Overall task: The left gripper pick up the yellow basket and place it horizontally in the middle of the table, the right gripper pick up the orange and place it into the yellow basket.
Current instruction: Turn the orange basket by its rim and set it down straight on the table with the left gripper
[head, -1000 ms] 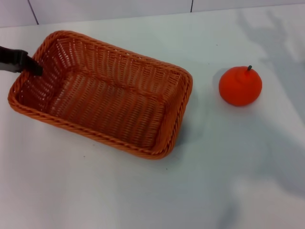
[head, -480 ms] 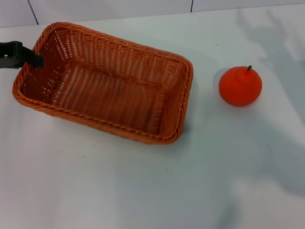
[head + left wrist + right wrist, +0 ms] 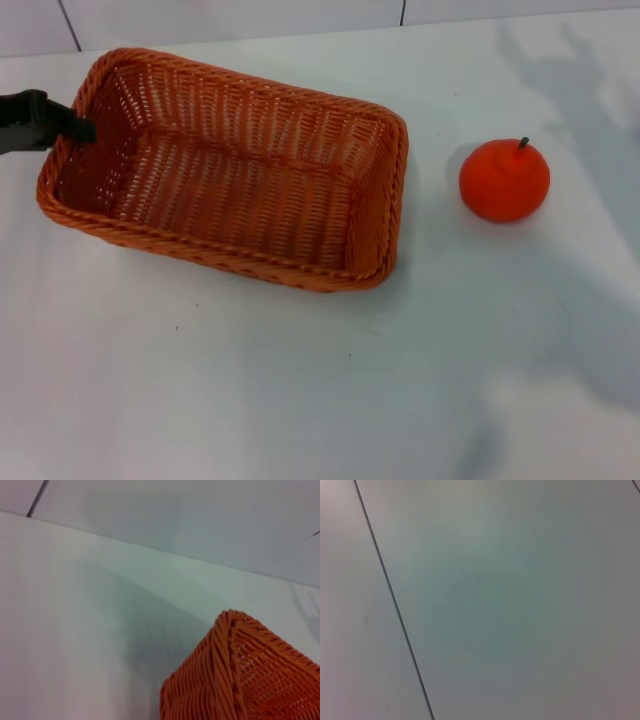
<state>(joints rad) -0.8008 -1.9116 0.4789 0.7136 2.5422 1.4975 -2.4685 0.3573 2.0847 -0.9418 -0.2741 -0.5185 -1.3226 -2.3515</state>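
The yellow basket [image 3: 235, 175], an orange-brown woven wicker one, lies on the white table [image 3: 300, 400] left of centre, its long side running nearly left to right, slightly slanted. My left gripper [image 3: 75, 130] comes in from the left edge and is shut on the basket's left short rim. A corner of the basket shows in the left wrist view [image 3: 240, 675]. The orange [image 3: 504, 180] stands upright on the table to the right of the basket, apart from it, stem up. My right gripper is out of view; its wrist view shows only a plain wall.
A wall with dark seams [image 3: 403, 12] runs along the table's far edge. Faint shadows fall on the table at the right.
My left gripper has swung the basket's right end away from me and slightly right, so the basket has turned closer to horizontal. The orange has not moved.
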